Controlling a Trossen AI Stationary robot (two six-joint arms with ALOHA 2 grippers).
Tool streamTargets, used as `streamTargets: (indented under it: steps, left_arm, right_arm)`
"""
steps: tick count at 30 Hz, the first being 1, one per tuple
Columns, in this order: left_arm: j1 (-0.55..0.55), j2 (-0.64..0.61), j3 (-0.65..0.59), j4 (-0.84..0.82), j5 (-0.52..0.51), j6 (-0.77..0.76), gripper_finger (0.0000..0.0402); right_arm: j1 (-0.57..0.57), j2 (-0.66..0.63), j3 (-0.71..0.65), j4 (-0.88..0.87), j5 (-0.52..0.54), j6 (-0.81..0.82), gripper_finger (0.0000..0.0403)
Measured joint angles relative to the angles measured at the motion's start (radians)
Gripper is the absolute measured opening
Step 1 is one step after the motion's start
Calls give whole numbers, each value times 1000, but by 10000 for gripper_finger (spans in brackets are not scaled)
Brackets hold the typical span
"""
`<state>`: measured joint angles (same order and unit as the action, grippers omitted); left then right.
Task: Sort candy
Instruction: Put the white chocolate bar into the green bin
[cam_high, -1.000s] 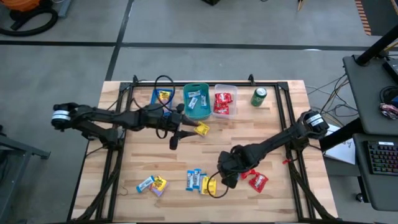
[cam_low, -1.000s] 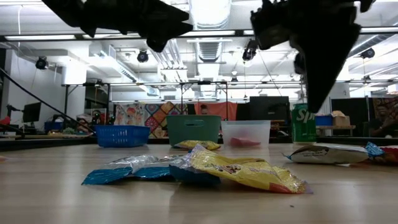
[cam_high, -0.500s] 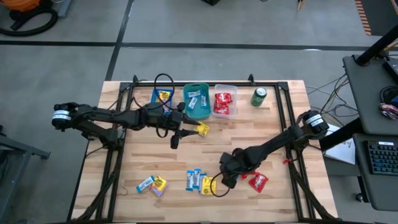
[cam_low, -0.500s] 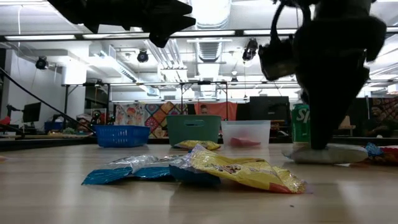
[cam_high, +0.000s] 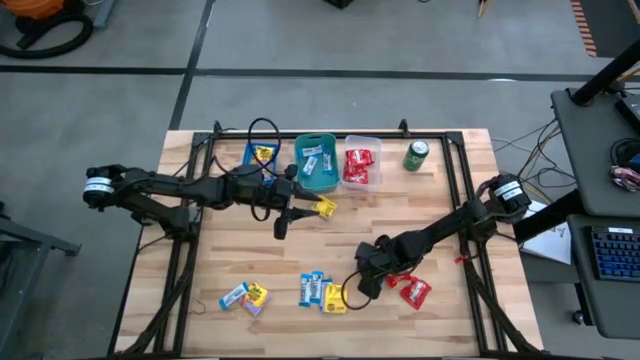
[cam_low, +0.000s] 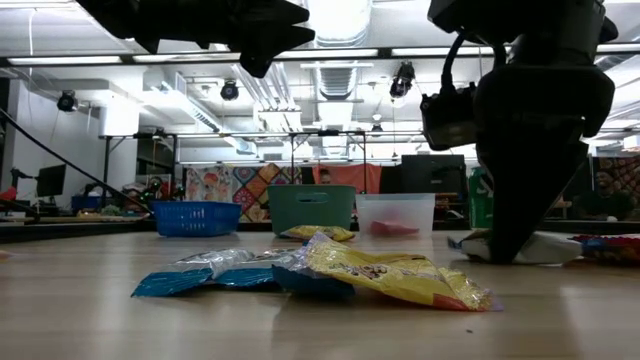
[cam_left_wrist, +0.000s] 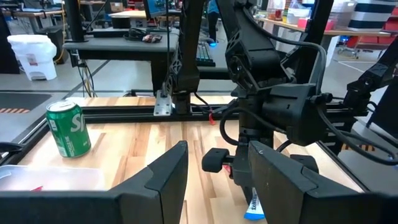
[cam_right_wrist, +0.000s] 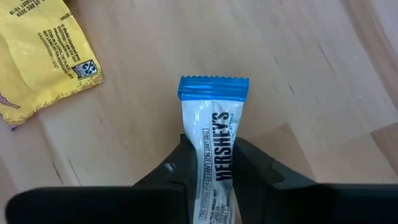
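My right gripper (cam_high: 358, 288) is down at the table in the near middle, shut on a white-and-blue candy packet (cam_right_wrist: 214, 118). More candy lies around it: a yellow packet (cam_right_wrist: 37, 56), red ones (cam_high: 411, 291) and blue ones (cam_high: 314, 288). My left gripper (cam_left_wrist: 217, 152) hovers open and holds nothing, above the table in front of the bins, beside a yellow packet (cam_high: 324, 207) that lies flat on the wood. My right gripper pinches the white-and-blue packet between its two fingers, by its two long edges (cam_right_wrist: 200, 142) about midway along it. The fingers slant down from above and lie across the packet. The packet lies flat on the table, its blue crimped end (cam_right_wrist: 213, 87) pointing away from the gripper.
At the far edge stand a blue bin (cam_high: 262, 155), a teal bin (cam_high: 316, 163) and a clear bin (cam_high: 361, 164) with red candy, then a green can (cam_high: 417, 155). Two more packets (cam_high: 245, 296) lie near left. Black frame rails (cam_high: 458, 170) run along the table's sides.
My right gripper has come down from above the table onto the white-and-blue packet, tipping more steeply downward, and has shut on it. The packet has stayed flat on the wood.
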<state>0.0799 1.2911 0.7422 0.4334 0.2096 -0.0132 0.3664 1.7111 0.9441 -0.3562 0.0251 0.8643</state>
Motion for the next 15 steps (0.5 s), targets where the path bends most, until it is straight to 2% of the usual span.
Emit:
streamTargets:
  steps: [7,15]
  left_arm:
    - [-1,0,0,-60,0,-25,153]
    - [-30,-1,-15,-100,0,-58,153]
  right_arm:
    - [0,0,26,-7,20,-80,67]
    - [-38,-64,34,67,146,-269,67]
